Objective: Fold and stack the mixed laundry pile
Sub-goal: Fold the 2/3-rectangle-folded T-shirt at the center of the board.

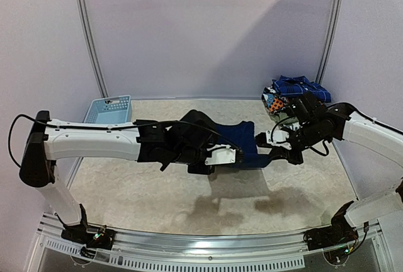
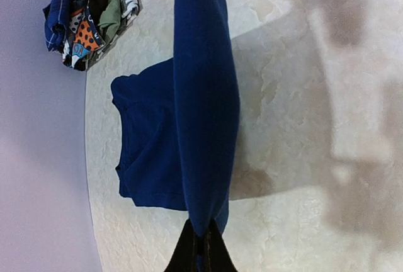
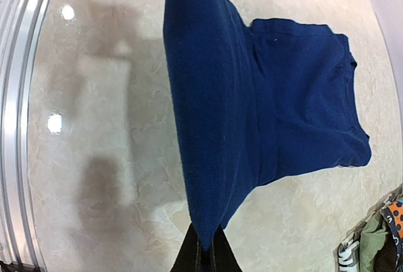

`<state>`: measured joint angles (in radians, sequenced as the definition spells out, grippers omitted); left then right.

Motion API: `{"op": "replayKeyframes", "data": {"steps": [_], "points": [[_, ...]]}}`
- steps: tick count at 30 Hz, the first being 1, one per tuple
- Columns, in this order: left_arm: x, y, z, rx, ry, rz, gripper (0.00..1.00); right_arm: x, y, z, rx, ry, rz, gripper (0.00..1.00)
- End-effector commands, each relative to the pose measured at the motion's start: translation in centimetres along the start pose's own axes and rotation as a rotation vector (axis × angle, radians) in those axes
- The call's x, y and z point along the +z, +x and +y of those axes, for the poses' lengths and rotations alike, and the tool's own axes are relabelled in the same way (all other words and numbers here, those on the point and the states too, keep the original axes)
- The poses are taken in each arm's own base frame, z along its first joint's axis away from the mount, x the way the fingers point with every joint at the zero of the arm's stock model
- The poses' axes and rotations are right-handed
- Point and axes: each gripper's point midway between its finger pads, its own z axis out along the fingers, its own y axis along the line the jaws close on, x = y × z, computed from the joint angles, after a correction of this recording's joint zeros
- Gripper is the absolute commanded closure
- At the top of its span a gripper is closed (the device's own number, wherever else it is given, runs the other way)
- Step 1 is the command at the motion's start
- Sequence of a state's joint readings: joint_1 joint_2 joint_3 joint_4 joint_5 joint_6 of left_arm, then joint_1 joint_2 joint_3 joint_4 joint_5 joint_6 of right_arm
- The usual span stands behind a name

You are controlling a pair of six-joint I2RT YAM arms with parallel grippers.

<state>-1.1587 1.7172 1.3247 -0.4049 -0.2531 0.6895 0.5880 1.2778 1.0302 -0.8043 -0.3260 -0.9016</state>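
A navy T-shirt lies partly on the table at mid-right, with its near edge lifted. My left gripper is shut on one end of that raised edge. My right gripper is shut on the other end. In the left wrist view the dark fingers pinch a fold of the navy cloth, which stretches away from them above the rest of the shirt. The right wrist view shows the same, with the gripper closed on the cloth. The mixed laundry pile sits at the back right corner, a blue plaid piece on top.
A light-blue slotted basket stands at the back left. The pile of garments lies at the table's edge by the wall and shows at a corner of the right wrist view. A metal rail runs along the near edge.
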Motion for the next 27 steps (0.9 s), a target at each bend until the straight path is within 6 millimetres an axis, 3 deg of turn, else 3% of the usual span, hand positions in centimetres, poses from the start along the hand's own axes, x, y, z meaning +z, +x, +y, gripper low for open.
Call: {"op": "replayKeyframes", "data": {"steps": [1,5,10,17,25,26,27], "points": [[-0.5,0.2,1.6,-0.002,-0.026,0.04,1.0,-1.5,-1.2,-0.5,0.037,0.014,-0.02,1.0],[2.0,2.0,3.2,-0.043,-0.027,0.084,1.0,-0.9,-1.2,-4.5,0.086,0.071,-0.035,1.0],[6.3,4.3,5.1,-0.12,-0.04,0.109,1.0,2.2,0.4,-11.0,0.187,0.112,-0.025,1.0],[10.4,6.8,12.2,-0.334,-0.156,0.103,1.0,5.2,0.1,-18.0,0.281,0.188,-0.052,1.0],[14.5,11.5,16.5,-0.428,-0.224,0.18,0.99,8.1,-0.1,-26.0,0.363,0.304,-0.063,0.99],[15.2,12.2,17.0,-0.44,-0.233,0.197,0.91,8.4,-0.2,-27.1,0.374,0.321,-0.062,0.96],[15.8,12.7,17.7,-0.454,-0.254,0.209,0.77,9.9,0.5,-28.1,0.39,0.327,-0.041,0.91]]}}
